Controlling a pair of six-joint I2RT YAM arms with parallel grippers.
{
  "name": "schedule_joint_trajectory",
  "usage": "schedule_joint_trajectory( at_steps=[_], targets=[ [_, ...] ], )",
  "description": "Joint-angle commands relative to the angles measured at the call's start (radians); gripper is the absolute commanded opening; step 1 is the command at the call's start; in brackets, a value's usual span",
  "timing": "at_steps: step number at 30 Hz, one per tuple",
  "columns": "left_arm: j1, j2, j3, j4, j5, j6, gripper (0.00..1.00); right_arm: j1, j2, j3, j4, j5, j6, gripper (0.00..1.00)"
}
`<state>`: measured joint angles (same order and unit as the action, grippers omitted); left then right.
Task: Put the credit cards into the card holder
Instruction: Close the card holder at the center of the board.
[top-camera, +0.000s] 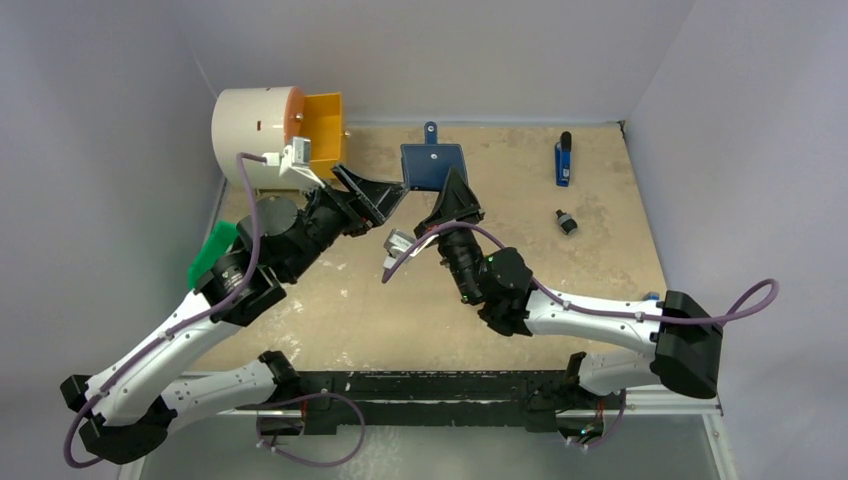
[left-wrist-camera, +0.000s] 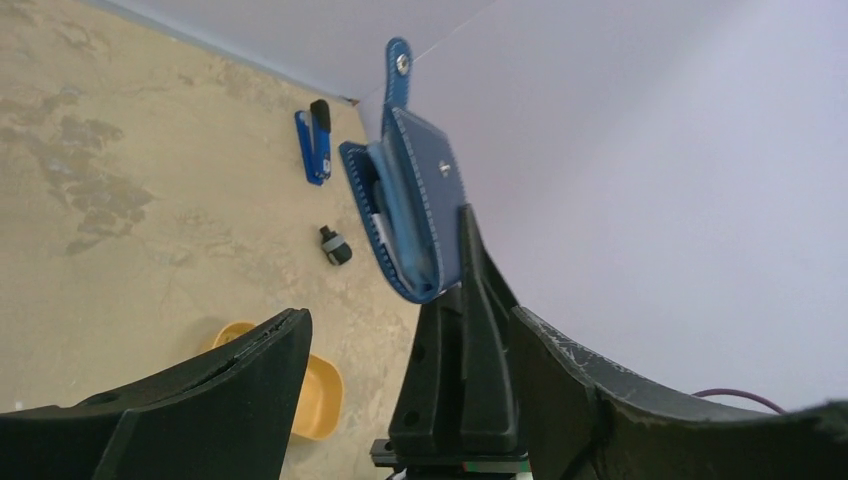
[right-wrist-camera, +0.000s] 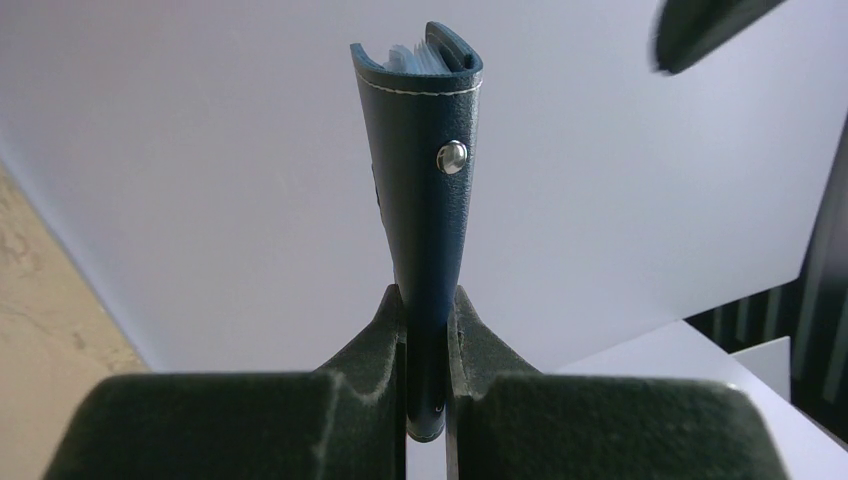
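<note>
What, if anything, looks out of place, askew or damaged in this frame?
Nothing looks spilled or damaged. The navy-blue folding card holder is pinched by its lower edge in the right gripper, off the table, its snap tab unfastened and its mouth gaping, with pale card edges showing inside.

We have bare table (top-camera: 350, 310) between the arms and free air to the right of the card holder (top-camera: 433, 165). Its left side is crowded by the left gripper (top-camera: 385, 200), jaws spread; the right gripper (top-camera: 455, 192) clamps its near edge. The white drum (top-camera: 255, 130) and orange bin (top-camera: 322, 125) block the back-left corner
</note>
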<state>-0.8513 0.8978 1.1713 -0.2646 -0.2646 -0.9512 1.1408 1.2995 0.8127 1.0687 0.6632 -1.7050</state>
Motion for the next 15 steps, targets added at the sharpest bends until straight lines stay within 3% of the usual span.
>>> schedule_joint_trajectory(
  at_steps=[1,15],
  targets=[
    [0.002,-0.007,0.031,-0.028,0.018,-0.034,0.72,0.010,-0.037,0.028,0.138,-0.012,-0.090,0.00],
    [0.002,0.065,0.029,0.097,0.038,-0.110,0.77,0.029,-0.022,0.040,0.150,-0.014,-0.100,0.00]
  ],
)
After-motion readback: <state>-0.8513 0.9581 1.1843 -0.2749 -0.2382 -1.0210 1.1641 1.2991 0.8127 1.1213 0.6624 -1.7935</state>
